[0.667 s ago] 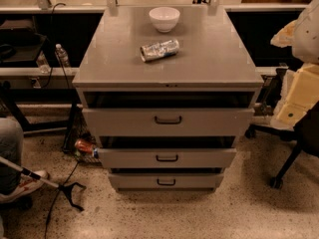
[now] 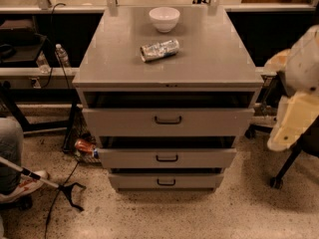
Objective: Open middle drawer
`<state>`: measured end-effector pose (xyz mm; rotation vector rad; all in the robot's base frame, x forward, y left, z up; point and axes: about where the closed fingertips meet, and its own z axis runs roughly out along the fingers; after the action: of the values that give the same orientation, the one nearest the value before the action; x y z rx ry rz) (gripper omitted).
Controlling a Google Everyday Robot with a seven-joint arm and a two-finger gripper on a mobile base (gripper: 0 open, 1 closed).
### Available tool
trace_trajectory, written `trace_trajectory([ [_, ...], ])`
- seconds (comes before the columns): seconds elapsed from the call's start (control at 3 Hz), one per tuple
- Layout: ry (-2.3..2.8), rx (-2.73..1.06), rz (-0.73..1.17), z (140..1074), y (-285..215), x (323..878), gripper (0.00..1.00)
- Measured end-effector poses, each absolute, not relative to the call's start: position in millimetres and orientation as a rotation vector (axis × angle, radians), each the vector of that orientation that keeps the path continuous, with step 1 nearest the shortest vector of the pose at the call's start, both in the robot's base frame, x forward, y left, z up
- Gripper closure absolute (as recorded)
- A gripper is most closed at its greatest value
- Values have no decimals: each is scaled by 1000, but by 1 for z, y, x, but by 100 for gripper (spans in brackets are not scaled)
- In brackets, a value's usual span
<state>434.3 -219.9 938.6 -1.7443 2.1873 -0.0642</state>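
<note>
The grey metal cabinet stands in the middle of the camera view with three drawers. The middle drawer is the wide, shallow second one, with a small dark handle at its centre and a dark gap above its front. The taller top drawer is above it and the lowest drawer below. My gripper is the white and cream shape at the right edge, to the right of the cabinet at drawer height and apart from the handle.
A white bowl and a crushed can lie on the cabinet top. A person's leg and a grabber stick are at lower left. A can and cables lie by the cabinet's left foot. A chair base is at right.
The white and cream gripper at the right edge has dropped a little lower. The cabinet and its drawers look the same.
</note>
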Motion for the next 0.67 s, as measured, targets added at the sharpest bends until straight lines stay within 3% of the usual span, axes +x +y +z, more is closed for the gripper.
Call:
trace_trajectory([
  [0.67,2184,-1801,124,834,-222,426,0],
])
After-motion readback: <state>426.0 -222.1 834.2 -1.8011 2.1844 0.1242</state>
